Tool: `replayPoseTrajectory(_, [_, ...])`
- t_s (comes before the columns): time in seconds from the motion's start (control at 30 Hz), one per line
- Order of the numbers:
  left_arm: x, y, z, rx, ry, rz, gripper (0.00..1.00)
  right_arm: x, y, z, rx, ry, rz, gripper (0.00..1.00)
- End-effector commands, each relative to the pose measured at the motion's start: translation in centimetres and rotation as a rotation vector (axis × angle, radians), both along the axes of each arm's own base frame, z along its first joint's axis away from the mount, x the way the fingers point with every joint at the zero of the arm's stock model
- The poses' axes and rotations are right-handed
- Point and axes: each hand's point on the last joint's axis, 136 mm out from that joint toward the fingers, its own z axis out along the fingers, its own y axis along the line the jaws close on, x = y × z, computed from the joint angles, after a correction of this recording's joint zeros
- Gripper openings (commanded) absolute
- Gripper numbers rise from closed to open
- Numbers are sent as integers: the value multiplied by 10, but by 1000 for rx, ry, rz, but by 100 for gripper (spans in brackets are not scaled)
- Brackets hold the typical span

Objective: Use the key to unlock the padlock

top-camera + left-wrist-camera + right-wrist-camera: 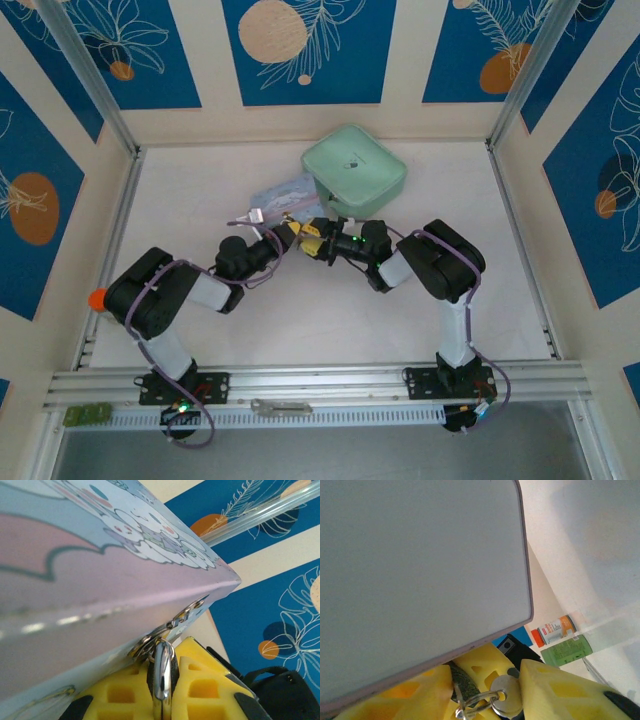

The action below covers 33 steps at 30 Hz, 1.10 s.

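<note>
In the middle of the surface (300, 320), under a corner of the pale blue tin (100, 580): the padlock (162, 671), pinched by its silvery shackle between the tightly closed left fingers (197, 680). Between the spread right fingers (555, 690), the key (506, 703) (round head on a split ring), touching one finger, clear of the other. Just behind the tin, a mint-green box (353, 170).

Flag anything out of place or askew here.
A flat grey metal bar lies on the frame at the near edge, between the arm bases and off the white table. The green box sits skewed to the table edges. Nothing looks spilled or broken.
</note>
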Motion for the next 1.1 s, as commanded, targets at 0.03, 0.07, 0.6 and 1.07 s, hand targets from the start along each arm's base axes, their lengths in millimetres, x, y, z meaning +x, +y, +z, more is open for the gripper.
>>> replayPoseTrajectory(0.03, [-68, -53, 6, -58, 17, -386, 0, 12, -5, 10, 132, 258, -72, 49])
replayPoseTrajectory(0.07, [-66, -52, 4, -61, 30, -374, 0, 10, -8, 7, 116, 251, -68, 49])
replayPoseTrajectory(0.6, [-56, -39, -5, 81, 108, -284, 0, -26, -40, -13, -164, 55, 32, 60])
replayPoseTrajectory(1.07, [-51, -35, -16, 126, 143, -252, 0, -60, -71, -17, -462, -39, 156, 63])
